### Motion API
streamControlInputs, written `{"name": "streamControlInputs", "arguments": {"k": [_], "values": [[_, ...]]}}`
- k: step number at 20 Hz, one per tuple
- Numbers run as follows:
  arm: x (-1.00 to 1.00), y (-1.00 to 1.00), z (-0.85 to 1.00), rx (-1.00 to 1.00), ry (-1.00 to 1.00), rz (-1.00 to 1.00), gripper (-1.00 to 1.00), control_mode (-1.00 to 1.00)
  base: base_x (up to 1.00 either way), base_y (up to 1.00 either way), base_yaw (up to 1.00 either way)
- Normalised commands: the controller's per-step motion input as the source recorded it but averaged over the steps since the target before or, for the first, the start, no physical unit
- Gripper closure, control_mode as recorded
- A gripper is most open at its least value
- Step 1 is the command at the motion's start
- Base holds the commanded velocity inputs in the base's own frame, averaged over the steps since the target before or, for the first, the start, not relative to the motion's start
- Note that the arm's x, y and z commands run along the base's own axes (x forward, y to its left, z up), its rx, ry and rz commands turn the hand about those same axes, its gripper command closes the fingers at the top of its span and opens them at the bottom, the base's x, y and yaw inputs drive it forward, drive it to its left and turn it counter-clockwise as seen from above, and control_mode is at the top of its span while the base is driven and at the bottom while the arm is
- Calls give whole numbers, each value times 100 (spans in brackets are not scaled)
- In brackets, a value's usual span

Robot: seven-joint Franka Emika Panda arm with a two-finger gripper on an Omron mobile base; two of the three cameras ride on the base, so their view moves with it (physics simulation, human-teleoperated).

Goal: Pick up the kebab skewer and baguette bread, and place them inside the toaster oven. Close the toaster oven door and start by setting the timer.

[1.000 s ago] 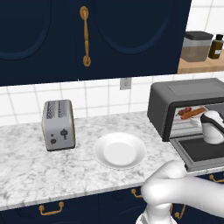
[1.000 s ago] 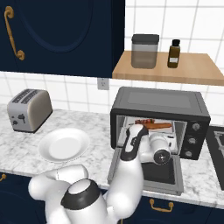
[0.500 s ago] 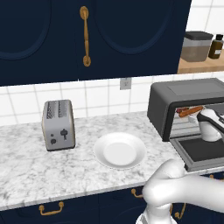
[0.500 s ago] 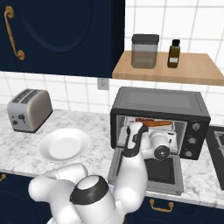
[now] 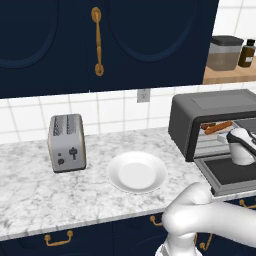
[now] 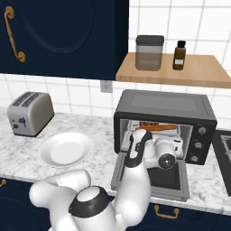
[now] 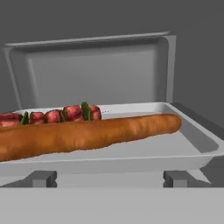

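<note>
Both foods lie inside the toaster oven (image 6: 162, 110): the baguette bread (image 7: 87, 133) stretches across the light grey tray (image 7: 192, 131) on the oven's rack, and the kebab skewer (image 7: 57, 115) sits just behind it, touching or nearly touching along its length. The toaster oven door (image 6: 151, 178) hangs fully open, flat out over the tabletop (image 5: 60, 190) edge, its dark pane facing up. The arm's wrist hovers just above that door, in front of the opening, with the hand camera looking straight in at the tray; whether the gripper is apart or together cannot be told, since its tips are not visible. Loading looks done, so the step in hand is probably pulling back out and closing the door. To do it well, the hand should retreat straight along the opening's axis, staying clear of the tray lip and the baguette bread's near end, then drop below the door's front edge and push it upward from underneath near the middle, so the flap swings evenly on its hinge without twisting. The arm should follow the door's arc rather than push horizontally, which might shove the whole appliance back. The knobs (image 6: 197, 144) on the right panel remain for the timer afterwards. The white plate (image 5: 137, 172) and silver slot toaster (image 5: 66, 142) sit well apart to the left.
</note>
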Motion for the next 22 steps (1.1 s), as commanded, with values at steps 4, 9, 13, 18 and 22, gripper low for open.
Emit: {"name": "streamControlInputs", "arguments": {"k": [4,9,13,18,22], "values": [[-74,-7,0,0,0,0,-100,-100,0,0,0],[-62,-10,0,0,2,0,-100,-100,0,0,0],[-78,-25,0,0,14,0,-100,-100,0,0,0],[-75,-44,0,0,17,2,-100,-100,0,0,0],[-86,-38,0,0,15,2,-100,-100,0,0,0]]}}
